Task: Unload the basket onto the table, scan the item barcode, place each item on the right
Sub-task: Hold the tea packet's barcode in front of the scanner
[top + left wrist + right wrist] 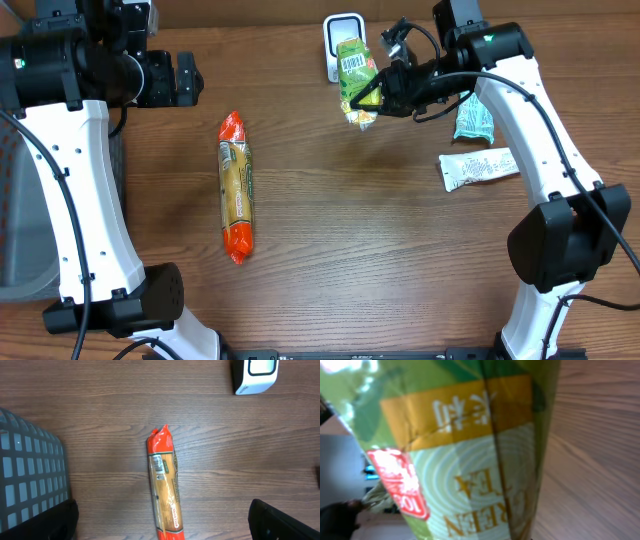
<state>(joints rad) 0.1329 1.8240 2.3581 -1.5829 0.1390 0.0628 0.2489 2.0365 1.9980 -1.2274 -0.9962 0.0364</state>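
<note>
**Right wrist view.** Green tea packet (470,460) fills the frame, too close to be sharp, with its print upside down. Wood-grain table (590,460) shows at 3 o'clock. A blurred grey patch of room lies at 9 o'clock. The claw itself cannot be made out here.

**Overhead view.** The right gripper (378,92) is clenched on the packet's lower end. It holds the packet in the air at 1 o'clock, directly in front of the white scanner (345,24) and partly covering it. The barcode label (352,62) faces upward, so a failed read looks likely unless the packet is tilted toward the scanner window. The grip sits on a crinkled end, so the foil could slip or droop, and any push forward could knock the scanner over. The left gripper (185,78) hangs released at 11 o'clock. An orange packet (236,188) lies at centre-left, and a teal packet (473,120) and a white packet (480,167) lie at 3 o'clock. The table is brown, matte and bare apart from these things.

**Left wrist view.** The fingers (280,520) stand spread at 5 and 7 o'clock, grasping nothing. The orange packet lies between them on the table. A grey basket (30,480) sits at 9 o'clock, and the scanner is at 1 o'clock.
</note>
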